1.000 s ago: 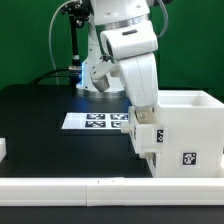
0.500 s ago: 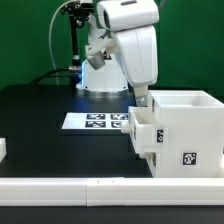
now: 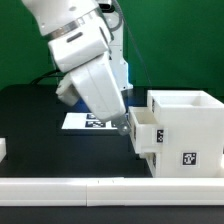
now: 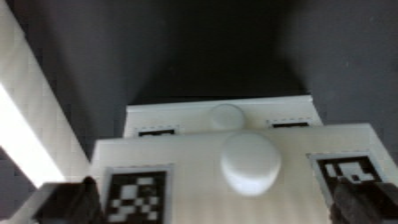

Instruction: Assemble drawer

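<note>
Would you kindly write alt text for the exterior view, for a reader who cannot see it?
A white robot arm leans over a black table, its gripper low beside a small white tray that sticks out of a large white cube housing toward the view's left. The marker board lies flat behind the arm, partly hidden.

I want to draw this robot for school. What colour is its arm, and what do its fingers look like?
The arm is mostly white, made of chunky rounded shells with darker grey bands at the joints. Dark cables run behind it near the base. The gripper is small at the end of the white hand block. In the wrist view its fingers look dark, almost black, and blurry.
</note>
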Robot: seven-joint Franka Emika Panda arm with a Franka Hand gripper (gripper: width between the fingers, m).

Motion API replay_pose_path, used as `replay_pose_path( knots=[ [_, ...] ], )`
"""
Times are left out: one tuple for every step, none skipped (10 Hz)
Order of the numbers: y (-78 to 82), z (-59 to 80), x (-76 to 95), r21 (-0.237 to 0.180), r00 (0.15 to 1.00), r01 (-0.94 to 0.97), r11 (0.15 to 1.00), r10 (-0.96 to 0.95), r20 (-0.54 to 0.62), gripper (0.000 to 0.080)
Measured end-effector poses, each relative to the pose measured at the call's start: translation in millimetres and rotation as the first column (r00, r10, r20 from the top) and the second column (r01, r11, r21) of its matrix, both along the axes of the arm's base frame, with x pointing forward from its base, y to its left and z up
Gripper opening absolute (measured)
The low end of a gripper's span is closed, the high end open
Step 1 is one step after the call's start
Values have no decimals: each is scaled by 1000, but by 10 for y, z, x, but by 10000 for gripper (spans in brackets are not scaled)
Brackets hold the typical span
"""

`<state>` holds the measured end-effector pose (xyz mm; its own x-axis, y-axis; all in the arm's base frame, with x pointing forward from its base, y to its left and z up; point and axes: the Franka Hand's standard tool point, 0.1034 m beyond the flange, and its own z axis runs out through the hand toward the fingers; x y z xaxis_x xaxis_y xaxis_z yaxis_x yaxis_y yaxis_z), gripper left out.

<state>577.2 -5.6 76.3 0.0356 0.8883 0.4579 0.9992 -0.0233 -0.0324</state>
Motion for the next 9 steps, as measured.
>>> replay_pose_path(
  knots=[
    [87,-41,-50,-2,1000,5,1000,-5,-1,649],
    [173,-56,-83,1,1000,-2,1000,2,-6,649],
    [241,-75,-109,1,1000,3,1000,-3,-5,649],
    [308,-96,-143,1,1000,11,1000,-11,-7,649],
    [354,-97,-134,-4,1000,13,1000,-12,9,649],
    [350,-112,-138,-7,1000,15,1000,-15,14,649],
    [321,-119,-142,-7,1000,18,1000,-18,11,649],
    [290,-112,-136,-6,1000,22,1000,-22,10,649],
    [224,-120,-152,-4,1000,14,1000,-14,10,649]
  ],
)
